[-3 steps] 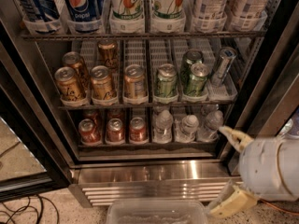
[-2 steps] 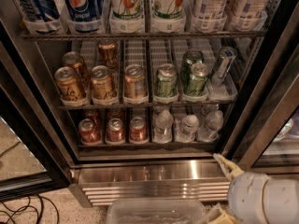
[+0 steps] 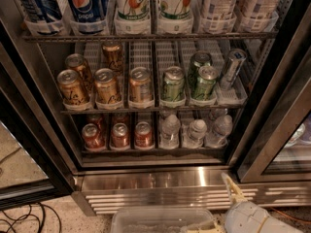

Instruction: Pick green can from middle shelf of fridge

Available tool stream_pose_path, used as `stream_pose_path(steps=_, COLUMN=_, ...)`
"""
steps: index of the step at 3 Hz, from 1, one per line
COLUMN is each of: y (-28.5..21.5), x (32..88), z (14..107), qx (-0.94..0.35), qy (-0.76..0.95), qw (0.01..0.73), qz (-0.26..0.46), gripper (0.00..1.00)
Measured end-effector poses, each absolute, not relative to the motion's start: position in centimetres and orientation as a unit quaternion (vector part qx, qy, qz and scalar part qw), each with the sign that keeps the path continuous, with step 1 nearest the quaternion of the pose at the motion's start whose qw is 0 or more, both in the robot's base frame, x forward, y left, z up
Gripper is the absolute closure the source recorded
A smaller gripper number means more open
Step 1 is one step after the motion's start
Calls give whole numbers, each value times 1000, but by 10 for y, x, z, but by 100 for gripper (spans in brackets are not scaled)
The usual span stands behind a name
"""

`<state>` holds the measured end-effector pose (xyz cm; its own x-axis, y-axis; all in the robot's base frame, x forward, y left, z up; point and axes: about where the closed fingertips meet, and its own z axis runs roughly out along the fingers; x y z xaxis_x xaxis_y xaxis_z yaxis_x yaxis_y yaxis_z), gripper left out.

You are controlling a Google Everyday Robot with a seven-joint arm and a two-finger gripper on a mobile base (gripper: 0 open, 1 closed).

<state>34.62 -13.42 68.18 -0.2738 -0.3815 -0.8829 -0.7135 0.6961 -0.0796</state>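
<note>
end effector [image 3: 215, 207] released, empty, low right at fridge [image 3: 146, 177] base | green can [image 3: 173, 85] upright, middle shelf [image 3: 112, 111] | 3 alike

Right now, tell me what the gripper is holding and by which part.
Nothing is held. The gripper sits low by the base grille of the fridge, fingers apart and empty, well below the green cans on the middle shelf.

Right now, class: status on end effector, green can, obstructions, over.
End effector open, empty, low right by fridge grille. Green can upright on middle shelf, untouched. Nothing in front of it.
</note>
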Motion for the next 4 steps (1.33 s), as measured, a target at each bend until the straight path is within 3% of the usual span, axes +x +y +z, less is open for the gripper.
stream_pose_path(steps=2, y=-144, x=354, z=704, qx=-301, qy=766, qw=565, qz=59, gripper=0)
stream_pose_path(steps=4, y=-133, x=359, z=725, qx=-306, qy=755, qw=579, qz=46, gripper=0)
